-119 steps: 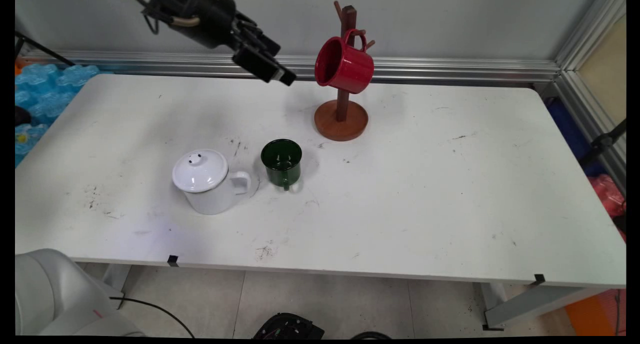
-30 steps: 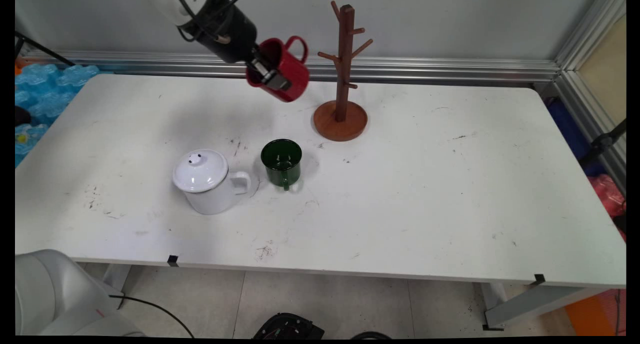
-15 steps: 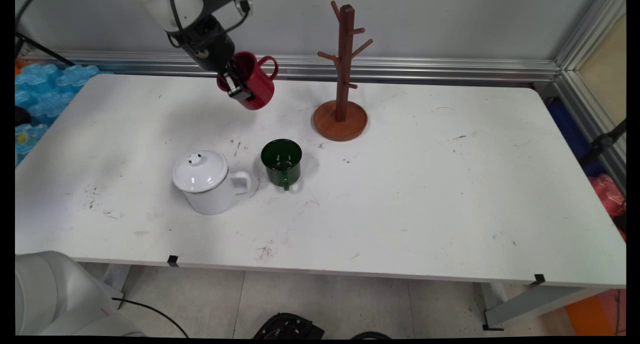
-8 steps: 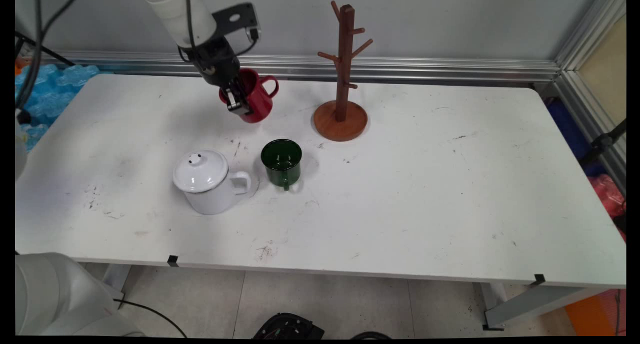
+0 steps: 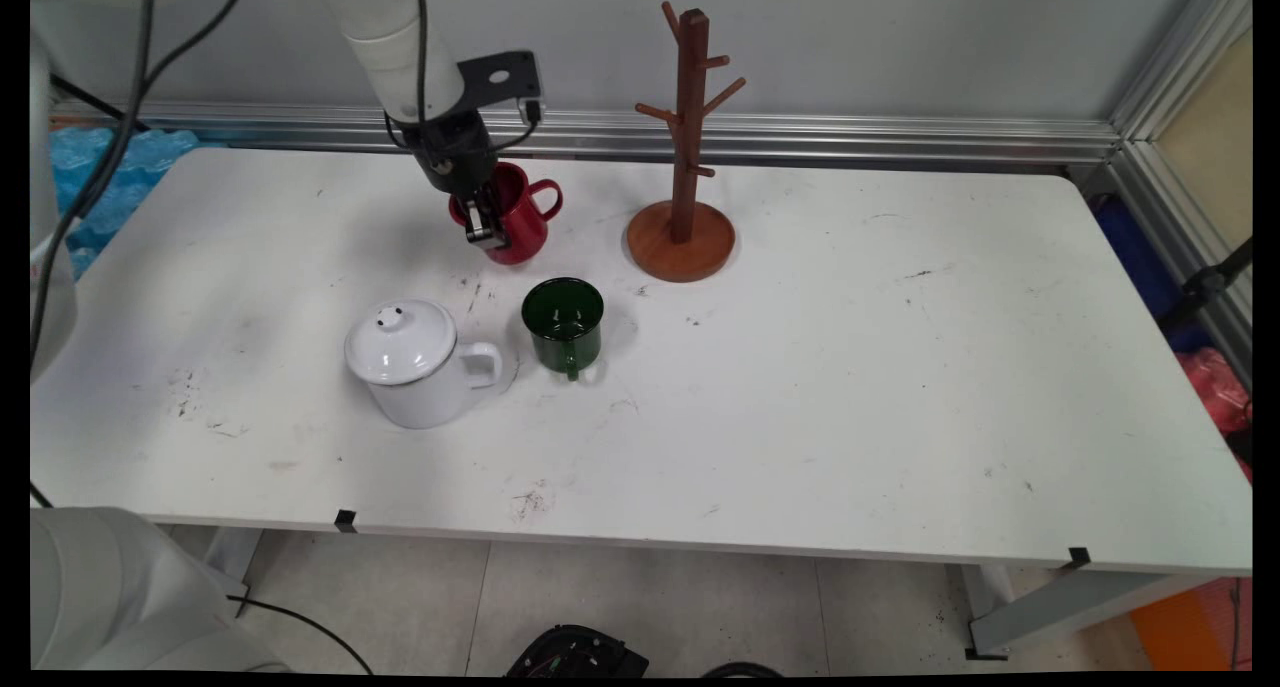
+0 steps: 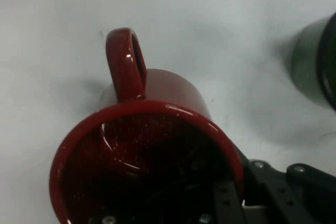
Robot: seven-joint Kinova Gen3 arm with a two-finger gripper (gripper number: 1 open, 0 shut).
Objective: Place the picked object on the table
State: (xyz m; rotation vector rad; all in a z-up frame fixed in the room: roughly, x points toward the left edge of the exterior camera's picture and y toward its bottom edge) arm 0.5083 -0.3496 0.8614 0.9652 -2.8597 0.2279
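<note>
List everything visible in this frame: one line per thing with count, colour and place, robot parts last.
red mug: 1, red, far-left part of the table, upright or nearly so, gripped at its rim, handle pointing right in the main view.
green mug: 1, dark green, mid-table, in front of the red mug, apart from it.
white lidded pot: 1, white, left of the green mug, lid on.
mug tree: 1, brown wood, right of the red mug, pegs bare.
table: 1, white, scuffed.
wall rail: 1, silver metal, behind the table.
gripper: 1, black, shut on the red mug's rim, one finger inside, one outside.
</note>
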